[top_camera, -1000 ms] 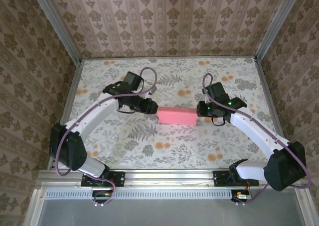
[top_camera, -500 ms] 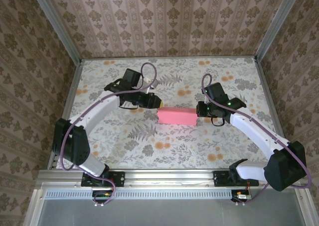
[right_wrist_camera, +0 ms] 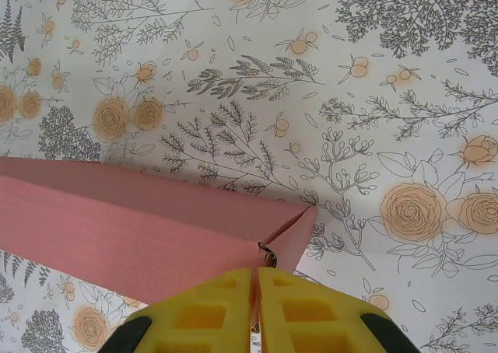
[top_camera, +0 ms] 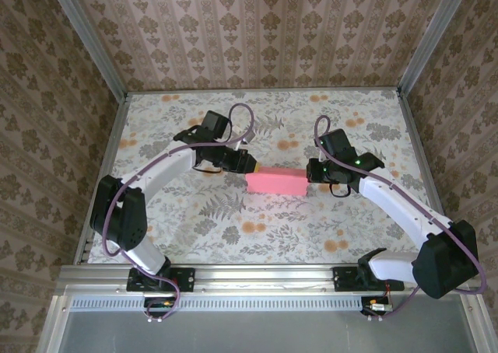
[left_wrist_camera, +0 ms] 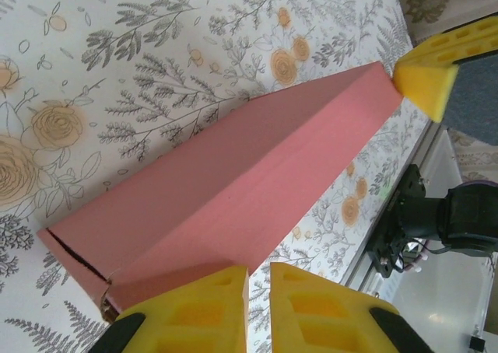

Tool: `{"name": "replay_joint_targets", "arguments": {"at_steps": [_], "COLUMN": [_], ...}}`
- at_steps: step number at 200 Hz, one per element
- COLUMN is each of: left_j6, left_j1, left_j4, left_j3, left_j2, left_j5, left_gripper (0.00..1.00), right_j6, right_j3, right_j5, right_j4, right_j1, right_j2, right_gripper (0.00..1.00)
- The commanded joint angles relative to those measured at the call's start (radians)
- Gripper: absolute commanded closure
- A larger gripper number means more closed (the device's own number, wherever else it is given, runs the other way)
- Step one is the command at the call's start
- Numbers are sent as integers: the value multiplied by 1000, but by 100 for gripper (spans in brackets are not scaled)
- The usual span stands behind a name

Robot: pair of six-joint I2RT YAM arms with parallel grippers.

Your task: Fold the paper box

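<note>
The paper box [top_camera: 276,182] is a closed, long pink shape lying flat mid-table. My right gripper [top_camera: 310,172] is at its right end. In the right wrist view that gripper [right_wrist_camera: 255,274] is shut on the box's end flap, with pink card [right_wrist_camera: 156,236] pinched between the yellow fingers. My left gripper [top_camera: 253,166] rests at the box's left end. In the left wrist view its fingers [left_wrist_camera: 259,269] are almost together, with only a slit of table between them, and one finger overlaps the box's near corner [left_wrist_camera: 233,190]. The right gripper's yellow fingertips [left_wrist_camera: 426,73] show at the box's far end.
The floral table [top_camera: 233,228] is bounded by metal rails [top_camera: 109,159] on the left and right, and by patterned walls. Both arm bases sit on the near rail [top_camera: 257,275]. Open table lies in front of and behind the box.
My left gripper has shifted slightly to the right, at the box's left end. The right arm and the box have stayed put.
</note>
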Motion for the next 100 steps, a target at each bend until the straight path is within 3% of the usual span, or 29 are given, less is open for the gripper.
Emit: {"name": "replay_joint_targets", "arguments": {"at_steps": [1, 44, 100], "left_j6": [33, 35, 38], "left_j1": [-2, -9, -15], "left_j4": [-22, -28, -36], "left_j3": [-30, -42, -38], "left_j2": [22, 26, 37], "left_j5": [-35, -46, -58], "left_gripper": [86, 86, 85], "right_j6": [-14, -44, -44], "right_j3": [16, 77, 41], "right_j5": [-4, -57, -235], "right_j4": [-56, -64, 26], "right_j1": [5, -9, -38], "right_j2": [-15, -35, -36], "right_gripper": [88, 87, 88]}}
